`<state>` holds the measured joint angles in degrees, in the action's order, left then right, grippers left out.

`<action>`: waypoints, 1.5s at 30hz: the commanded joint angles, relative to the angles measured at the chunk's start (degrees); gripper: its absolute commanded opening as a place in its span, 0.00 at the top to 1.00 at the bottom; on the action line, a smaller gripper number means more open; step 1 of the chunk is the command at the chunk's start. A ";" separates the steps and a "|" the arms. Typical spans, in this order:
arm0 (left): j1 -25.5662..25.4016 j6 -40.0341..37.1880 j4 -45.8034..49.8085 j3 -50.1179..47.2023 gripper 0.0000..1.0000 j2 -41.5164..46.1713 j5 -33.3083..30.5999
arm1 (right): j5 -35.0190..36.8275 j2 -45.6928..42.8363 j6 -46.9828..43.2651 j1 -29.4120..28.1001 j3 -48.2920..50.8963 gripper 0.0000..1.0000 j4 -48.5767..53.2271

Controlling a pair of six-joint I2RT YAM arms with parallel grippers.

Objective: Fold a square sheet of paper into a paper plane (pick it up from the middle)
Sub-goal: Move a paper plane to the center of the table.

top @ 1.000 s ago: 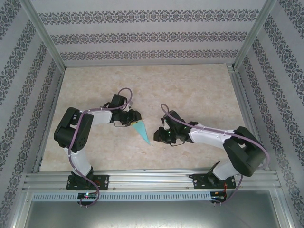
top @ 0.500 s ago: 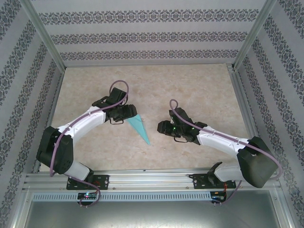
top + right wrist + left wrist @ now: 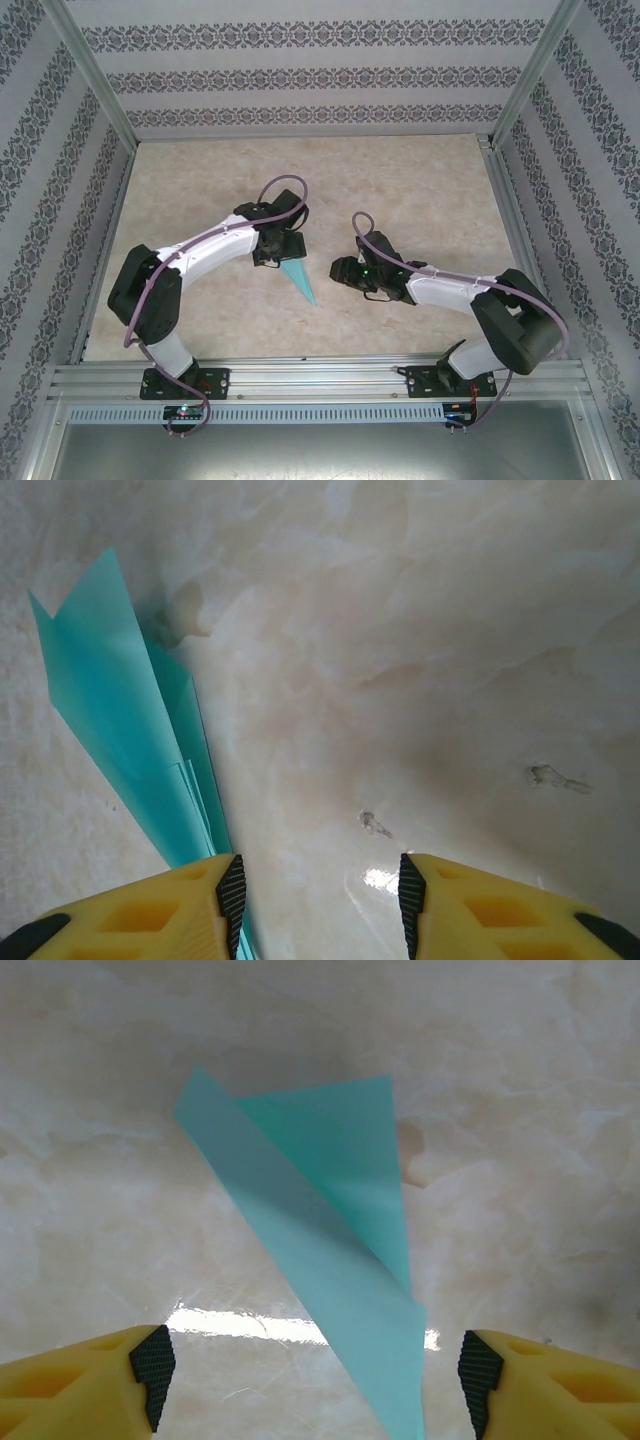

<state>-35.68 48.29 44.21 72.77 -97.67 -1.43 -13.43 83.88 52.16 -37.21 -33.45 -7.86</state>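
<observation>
The turquoise sheet of paper lies folded on the marble table as a narrow pointed paper plane [image 3: 299,279], its tip toward the near edge. My left gripper [image 3: 286,253] hovers over its wide end. In the left wrist view the paper plane [image 3: 320,1250] runs down between the wide-open pads [image 3: 152,1365], touching neither. My right gripper [image 3: 339,270] stands open just right of the plane. In the right wrist view the paper plane [image 3: 115,715] lies at the left, passing under the left finger [image 3: 200,905], with bare table between the jaws of the right gripper [image 3: 318,895].
The beige marble tabletop [image 3: 420,190] is fenced by aluminium posts and patterned walls [image 3: 300,80]. A metal rail [image 3: 320,375] carrying both arm bases runs along the near edge.
Both grippers have opened wider, the left one most. The left arm has swung its elbow and come back over the plane's wide end. The plane lies free on the table.
</observation>
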 commanded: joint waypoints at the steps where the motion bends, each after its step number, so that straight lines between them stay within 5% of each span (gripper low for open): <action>1: -0.57 2.15 5.40 2.25 0.20 -1.79 -2.14 | -2.13 1.55 1.50 0.56 0.57 0.53 -5.80; 26: -0.62 2.34 11.45 13.79 0.10 -17.12 -1.03 | -5.98 7.57 3.12 0.83 0.86 0.52 -10.83; 45: -0.45 2.29 10.38 10.31 0.36 -13.89 -1.18 | -8.53 10.34 3.34 0.82 -0.74 0.52 -11.90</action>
<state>-35.94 50.22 52.77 84.01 -114.06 -1.98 -20.69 91.70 55.40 -36.10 -32.97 -17.76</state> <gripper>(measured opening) 0.645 0.482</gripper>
